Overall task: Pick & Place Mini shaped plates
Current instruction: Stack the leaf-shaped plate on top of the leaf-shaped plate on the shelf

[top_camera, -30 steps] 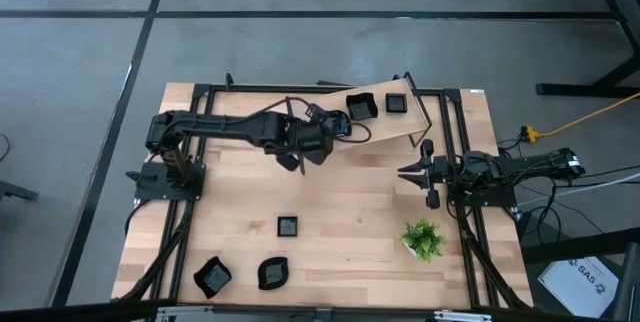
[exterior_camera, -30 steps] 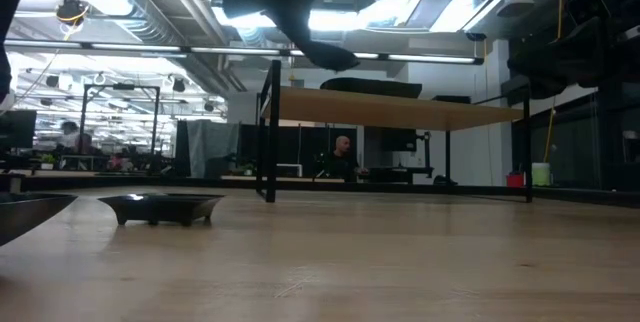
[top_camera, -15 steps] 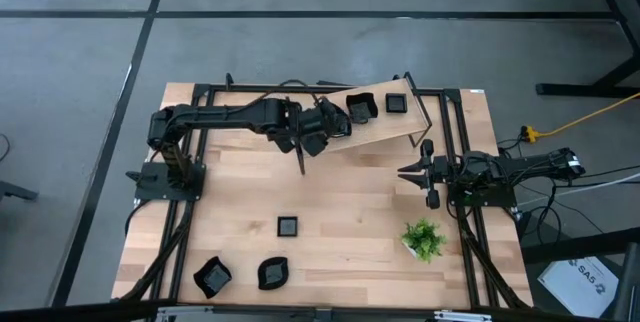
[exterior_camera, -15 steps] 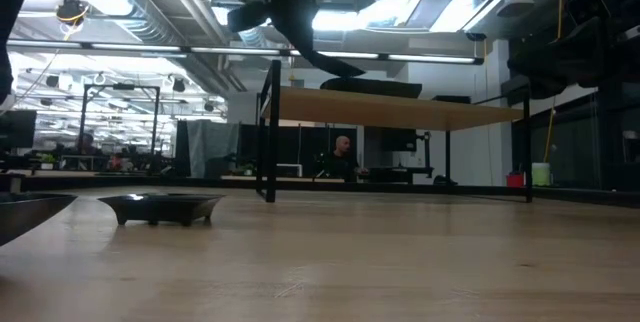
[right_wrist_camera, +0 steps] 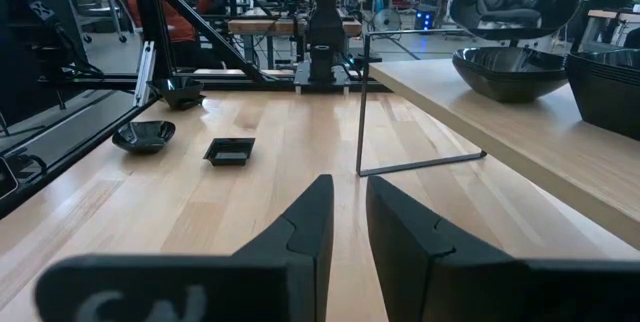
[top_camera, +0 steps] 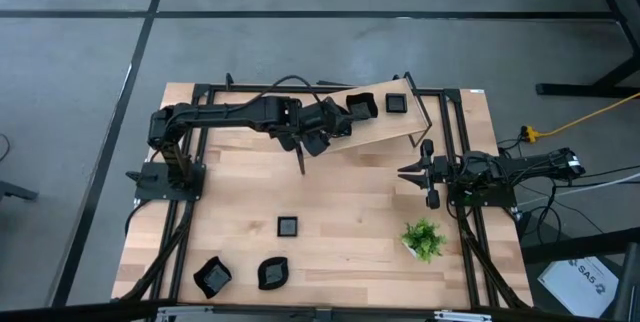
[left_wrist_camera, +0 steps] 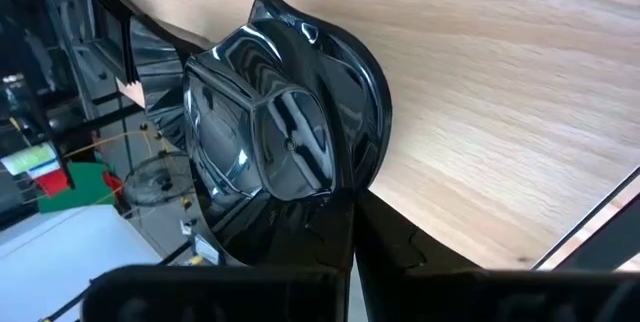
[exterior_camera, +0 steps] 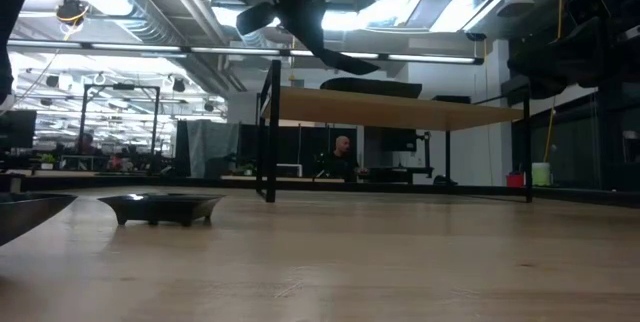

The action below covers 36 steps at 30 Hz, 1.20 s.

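Grey concrete floor surrounds the wooden desk [top_camera: 330,212], which carries a raised wooden shelf [top_camera: 385,122] along its far edge. Two mini shaped plates [top_camera: 361,108] already sit on that shelf, and three more [top_camera: 288,225] lie near the front of the desk, beside a small potted plant [top_camera: 423,239].

Reaching across from its own side, the left end effector [top_camera: 322,127] is clamped on the rim of a glossy black plate [left_wrist_camera: 285,127] at the shelf's near end. The right end effector [top_camera: 428,174] waits above the desk's right side, narrowly parted and empty.

Such a dish looks rigid, light and slick, probably chippable; a firm pinch on the rim seems safest, with a gentle set-down.

Compared with a second ago, the left arm has swung further toward the shelf, carrying the plate closer to its edge. The right arm has not moved.
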Tool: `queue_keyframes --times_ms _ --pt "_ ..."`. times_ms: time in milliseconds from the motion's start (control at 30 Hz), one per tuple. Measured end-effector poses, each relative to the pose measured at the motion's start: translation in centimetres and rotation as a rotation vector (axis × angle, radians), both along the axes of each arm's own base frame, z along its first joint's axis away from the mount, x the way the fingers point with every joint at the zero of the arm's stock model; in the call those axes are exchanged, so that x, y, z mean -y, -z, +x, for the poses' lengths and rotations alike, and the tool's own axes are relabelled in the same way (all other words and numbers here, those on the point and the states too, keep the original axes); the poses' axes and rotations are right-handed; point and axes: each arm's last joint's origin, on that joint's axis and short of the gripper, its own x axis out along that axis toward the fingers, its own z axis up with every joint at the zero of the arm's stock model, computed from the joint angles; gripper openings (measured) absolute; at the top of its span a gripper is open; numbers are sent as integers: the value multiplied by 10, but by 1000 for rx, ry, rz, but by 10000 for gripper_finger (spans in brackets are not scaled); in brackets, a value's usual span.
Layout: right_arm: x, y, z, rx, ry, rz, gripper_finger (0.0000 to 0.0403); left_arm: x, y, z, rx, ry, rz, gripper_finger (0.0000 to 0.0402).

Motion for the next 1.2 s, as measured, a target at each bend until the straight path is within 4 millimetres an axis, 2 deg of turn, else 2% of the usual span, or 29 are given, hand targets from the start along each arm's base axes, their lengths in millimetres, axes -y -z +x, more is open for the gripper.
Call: queue_keyframes --times_ms 567,900,1200 --pt "0 0 0 0 0 0 65 -11 0 -2 1 -21 -21 4" --pt "0 0 0 0 0 0 65 -11 7 -2 0 -22 -57 6" --pt "0 0 0 0 0 0 65 -11 11 -1 0 -35 -30 76"
